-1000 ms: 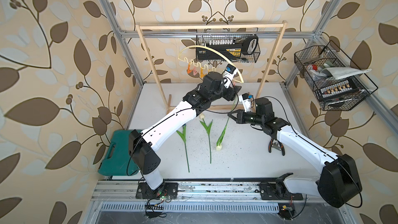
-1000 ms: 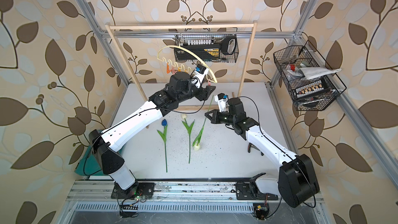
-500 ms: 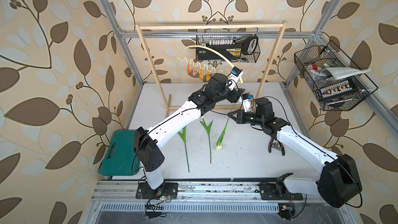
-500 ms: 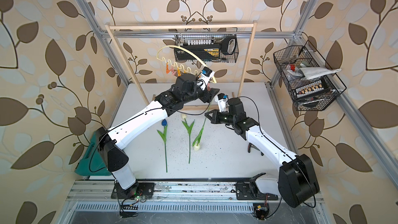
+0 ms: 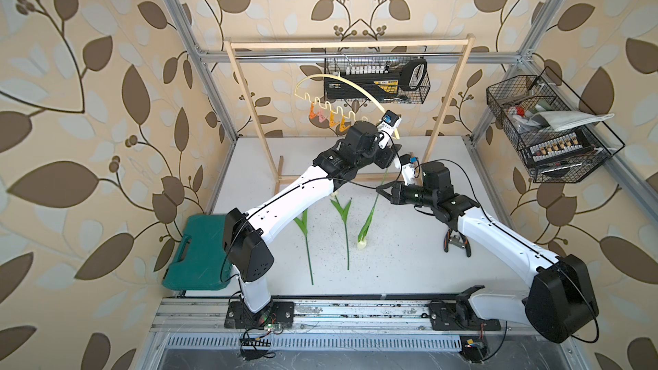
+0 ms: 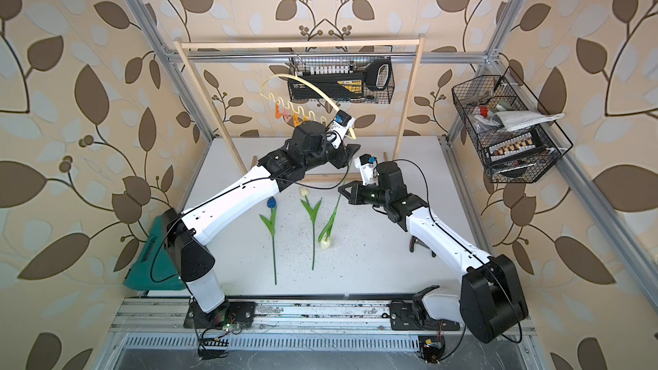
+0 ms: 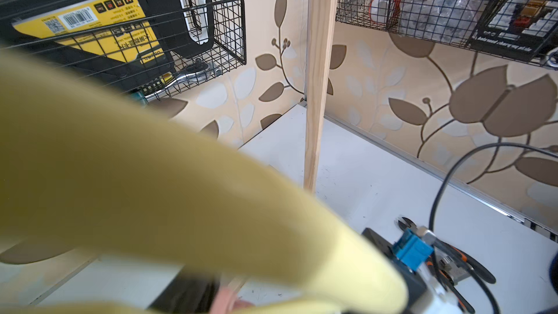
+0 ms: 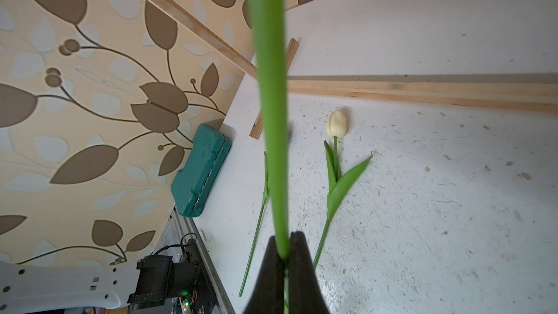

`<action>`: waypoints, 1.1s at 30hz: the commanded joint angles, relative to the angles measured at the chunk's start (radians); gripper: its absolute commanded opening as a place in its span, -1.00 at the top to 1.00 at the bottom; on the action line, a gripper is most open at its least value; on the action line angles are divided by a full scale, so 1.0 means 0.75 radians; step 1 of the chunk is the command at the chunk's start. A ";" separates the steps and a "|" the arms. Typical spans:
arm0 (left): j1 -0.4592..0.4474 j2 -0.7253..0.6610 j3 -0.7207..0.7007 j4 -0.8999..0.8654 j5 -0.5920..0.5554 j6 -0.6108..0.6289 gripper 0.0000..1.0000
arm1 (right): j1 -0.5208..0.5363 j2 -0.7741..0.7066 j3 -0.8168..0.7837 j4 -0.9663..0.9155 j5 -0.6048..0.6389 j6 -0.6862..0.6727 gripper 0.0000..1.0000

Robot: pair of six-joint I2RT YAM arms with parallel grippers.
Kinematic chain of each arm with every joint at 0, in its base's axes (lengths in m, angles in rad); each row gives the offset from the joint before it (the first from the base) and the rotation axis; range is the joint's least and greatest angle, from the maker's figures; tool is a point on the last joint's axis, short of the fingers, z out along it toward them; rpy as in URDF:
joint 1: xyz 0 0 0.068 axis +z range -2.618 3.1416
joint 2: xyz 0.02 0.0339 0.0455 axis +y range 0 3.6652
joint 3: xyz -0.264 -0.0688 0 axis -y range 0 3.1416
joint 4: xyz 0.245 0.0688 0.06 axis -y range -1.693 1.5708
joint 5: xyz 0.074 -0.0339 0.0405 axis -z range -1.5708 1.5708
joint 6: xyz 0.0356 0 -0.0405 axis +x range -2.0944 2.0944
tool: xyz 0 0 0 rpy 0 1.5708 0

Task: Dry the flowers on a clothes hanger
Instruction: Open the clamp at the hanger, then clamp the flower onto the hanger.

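step: clipping the first tulip (image 5: 370,213) onto the hanger (image 5: 341,81)
right claw (image 8: 285,255): pinched shut on the tulip's stem, head hanging down
left claw (image 6: 350,153): at the hanger's low end; grip can't be told
other tulips (image 6: 272,224): flat on the surface (image 5: 409,261)
next: guide stem up to a clip (image 5: 333,121)
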 commanded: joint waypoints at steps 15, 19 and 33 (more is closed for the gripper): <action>-0.009 0.009 0.091 0.032 -0.031 0.014 0.09 | -0.001 -0.013 0.061 -0.012 -0.041 -0.012 1.00; -0.009 0.008 0.092 0.031 -0.031 0.010 0.20 | -0.001 -0.012 0.063 -0.012 -0.044 -0.012 1.00; -0.009 0.012 0.102 0.025 -0.047 -0.025 0.49 | -0.001 -0.003 0.059 0.016 -0.067 -0.001 1.00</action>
